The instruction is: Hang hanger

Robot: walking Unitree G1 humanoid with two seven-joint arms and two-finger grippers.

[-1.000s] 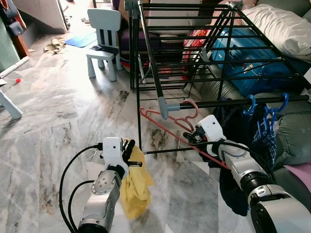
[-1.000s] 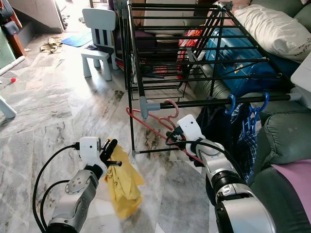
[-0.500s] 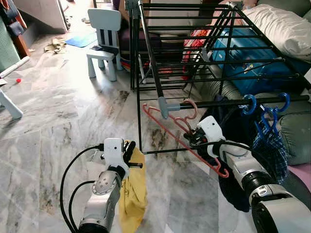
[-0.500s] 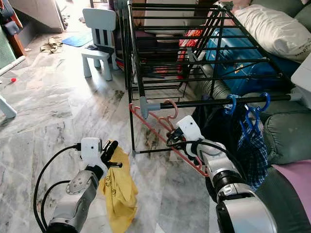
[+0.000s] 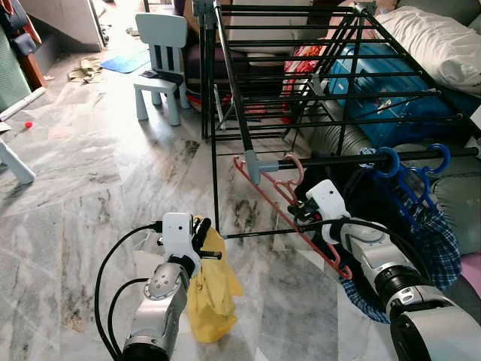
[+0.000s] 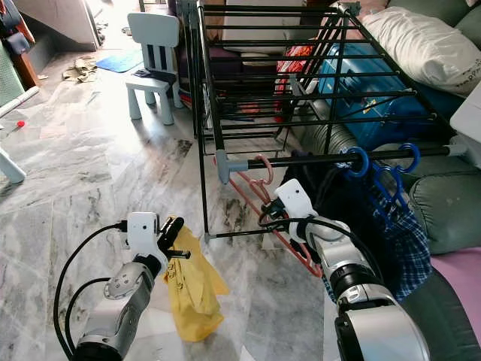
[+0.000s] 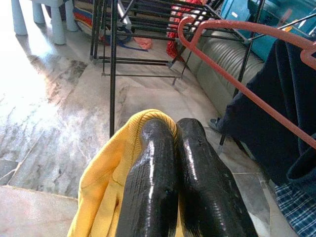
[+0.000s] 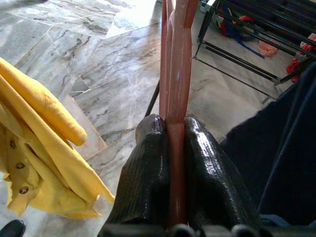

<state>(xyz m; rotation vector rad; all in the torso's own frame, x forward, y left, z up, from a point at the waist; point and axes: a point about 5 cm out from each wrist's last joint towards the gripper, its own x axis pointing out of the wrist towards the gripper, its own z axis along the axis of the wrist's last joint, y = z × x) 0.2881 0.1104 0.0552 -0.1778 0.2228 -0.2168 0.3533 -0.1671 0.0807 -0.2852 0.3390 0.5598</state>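
Marble floor; right fingers point(image 8: 168, 148) clamp hanger point(image 5: 289, 214).

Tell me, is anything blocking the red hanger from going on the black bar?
Nothing visible blocks it. The right gripper pinches the red hanger just below the black bar, and its hook is already up at the bar. The blue hangers hang farther along, leaving a bare stretch.

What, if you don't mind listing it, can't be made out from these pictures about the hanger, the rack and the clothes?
- Hanger hook: whether it rests on the rail; the grey joint crowds it, eye views.
- Right gripper: where on the hanger it clamps; fingers cover it, right wrist view.
- Yellow garment: its full shape; bunched in the left gripper.
- Dark clothes: count; they overlap.
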